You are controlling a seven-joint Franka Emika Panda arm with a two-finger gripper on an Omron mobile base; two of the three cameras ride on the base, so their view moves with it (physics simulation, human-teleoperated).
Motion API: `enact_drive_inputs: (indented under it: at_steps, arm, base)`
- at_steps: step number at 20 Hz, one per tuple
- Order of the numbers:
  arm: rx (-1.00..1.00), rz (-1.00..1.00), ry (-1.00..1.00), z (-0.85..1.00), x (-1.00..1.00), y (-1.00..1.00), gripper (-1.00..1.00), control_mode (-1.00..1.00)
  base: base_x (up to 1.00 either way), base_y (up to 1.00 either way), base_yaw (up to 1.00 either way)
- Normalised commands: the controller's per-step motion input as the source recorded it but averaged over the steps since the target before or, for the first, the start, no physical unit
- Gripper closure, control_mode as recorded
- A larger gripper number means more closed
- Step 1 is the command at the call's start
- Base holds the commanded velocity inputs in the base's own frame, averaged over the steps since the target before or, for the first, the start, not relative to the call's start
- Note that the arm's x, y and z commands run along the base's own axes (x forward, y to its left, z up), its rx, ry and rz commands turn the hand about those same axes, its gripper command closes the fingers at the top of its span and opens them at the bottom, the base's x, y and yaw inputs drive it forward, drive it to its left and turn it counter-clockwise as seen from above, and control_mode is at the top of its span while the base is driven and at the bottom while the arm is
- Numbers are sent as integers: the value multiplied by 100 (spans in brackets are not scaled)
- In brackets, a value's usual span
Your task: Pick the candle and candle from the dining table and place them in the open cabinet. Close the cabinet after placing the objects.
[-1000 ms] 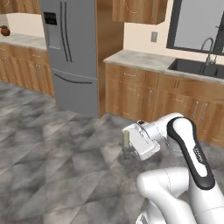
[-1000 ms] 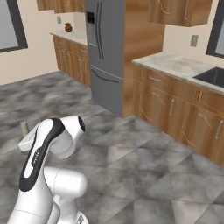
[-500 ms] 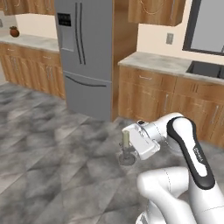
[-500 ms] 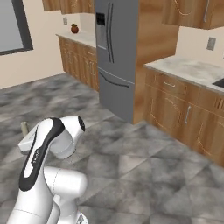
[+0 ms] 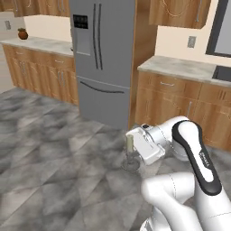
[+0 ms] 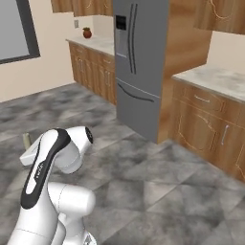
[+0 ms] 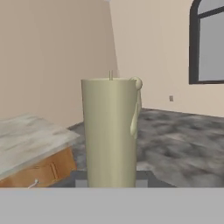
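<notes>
Tool [image 5: 131,152] clamped on slim grey-beige taper candle [image 5: 130,143], upright on round see-through glass base [image 5: 130,164], carried at about counter height over grey marbled floor [image 5: 54,153], likely upright for stable transit. Steel fridge [image 5: 103,58] at 12 o'clock; wooden bench [image 5: 180,97] at 2 o'clock.

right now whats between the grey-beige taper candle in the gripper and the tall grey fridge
Only bare grey marbled floor, seen in the left base view. The taper candle on its see-through glass base is held in the gripper, with the fridge beyond.
</notes>
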Motion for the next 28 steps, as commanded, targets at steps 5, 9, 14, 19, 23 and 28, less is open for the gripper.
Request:
enact_drive_inputs:
  at_steps: [5,9,14,19,23,28]
  arm:
    - [0,0,0,0,0,0,100,100]
    - [0,0,0,0,0,0,100,100]
    - [0,0,0,0,0,0,100,100]
    - [0,0,0,0,0,0,100,100]
    - [0,0,0,0,0,0,100,100]
    - [0,0,0,0,0,0,100,100]
  base:
    - [63,36,0]
    - [64,34,0]
    - [65,32,0]
    - [66,30,0]
    - [65,31,0]
    - [65,30,0]
